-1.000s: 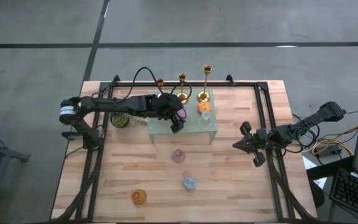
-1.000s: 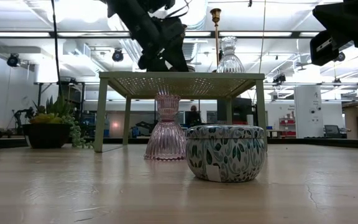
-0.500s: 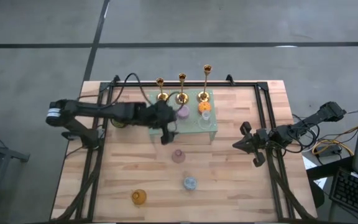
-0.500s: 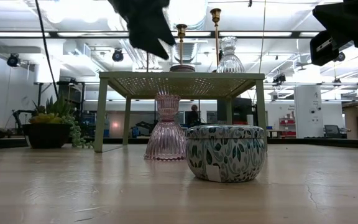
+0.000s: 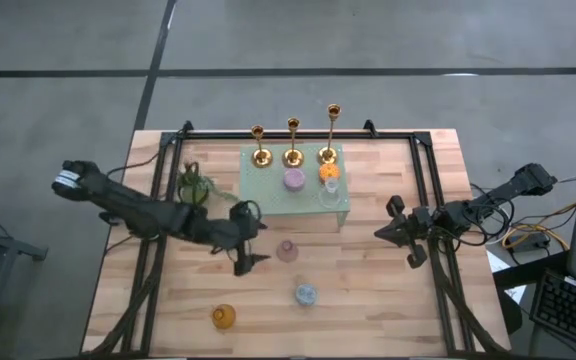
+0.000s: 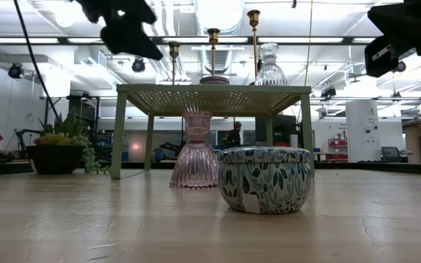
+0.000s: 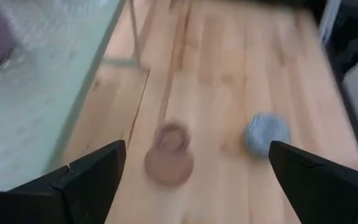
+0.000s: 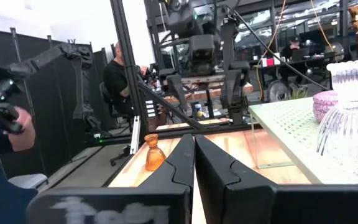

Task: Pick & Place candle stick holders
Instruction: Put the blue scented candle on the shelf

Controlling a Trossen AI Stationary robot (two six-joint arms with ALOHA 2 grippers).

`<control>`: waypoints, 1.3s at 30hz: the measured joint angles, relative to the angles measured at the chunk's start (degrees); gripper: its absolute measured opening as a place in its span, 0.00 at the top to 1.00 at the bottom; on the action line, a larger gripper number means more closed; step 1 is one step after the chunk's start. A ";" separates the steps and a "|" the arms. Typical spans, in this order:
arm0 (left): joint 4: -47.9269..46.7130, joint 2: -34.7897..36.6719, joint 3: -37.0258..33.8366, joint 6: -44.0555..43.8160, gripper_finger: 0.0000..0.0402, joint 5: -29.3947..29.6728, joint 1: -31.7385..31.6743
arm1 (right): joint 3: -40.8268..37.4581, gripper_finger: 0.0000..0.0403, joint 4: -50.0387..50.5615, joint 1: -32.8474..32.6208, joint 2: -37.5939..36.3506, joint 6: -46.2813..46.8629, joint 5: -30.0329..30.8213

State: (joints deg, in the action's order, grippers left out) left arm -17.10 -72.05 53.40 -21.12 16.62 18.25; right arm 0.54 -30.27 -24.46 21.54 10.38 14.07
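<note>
Meanwhile, the left gripper (image 5: 245, 262) — jaws wide, empty — hovers near the squat pink ribbed-glass candle holder (image 5: 287, 250), upright on the wooden table (image 5: 388, 300) at its three o'clock; the shut right gripper (image 5: 396, 233) waits farther off.

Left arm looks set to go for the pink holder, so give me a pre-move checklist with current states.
1. Left pincer open and empty: ok.
2. Pink holder upright on the table, off the green stand: ok.
3. Blue holder apart from the pink one: ok.
4. Free space on the green stand for another holder: ok.
5. Right pincer shut, parked at the table's right side: ok.
6. Pincer lined up over the pink holder: not ok, it sits to one side.
</note>
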 joint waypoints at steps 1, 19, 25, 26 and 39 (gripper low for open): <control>4.86 -0.05 -2.00 -0.16 0.01 0.86 0.48 | 0.00 0.98 0.01 0.00 0.00 0.05 -0.01; 19.44 -24.47 7.89 7.11 0.01 -12.26 1.63 | 0.00 0.98 0.01 0.01 0.00 -0.06 0.00; 11.93 -33.19 17.68 10.85 0.01 -12.27 1.92 | 0.00 0.98 0.01 -0.01 -0.01 -0.06 -0.01; 10.57 -34.54 19.06 11.42 0.01 -12.53 2.05 | 0.00 0.98 -0.02 0.00 0.04 -0.06 0.00; 7.01 -43.87 25.53 15.31 0.01 -17.33 3.73 | 0.00 0.98 0.01 0.00 0.09 -0.05 -0.01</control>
State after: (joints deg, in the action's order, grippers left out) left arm -10.10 -115.92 78.93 -5.81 -0.72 21.99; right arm 0.54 -30.26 -24.46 21.63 10.34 14.06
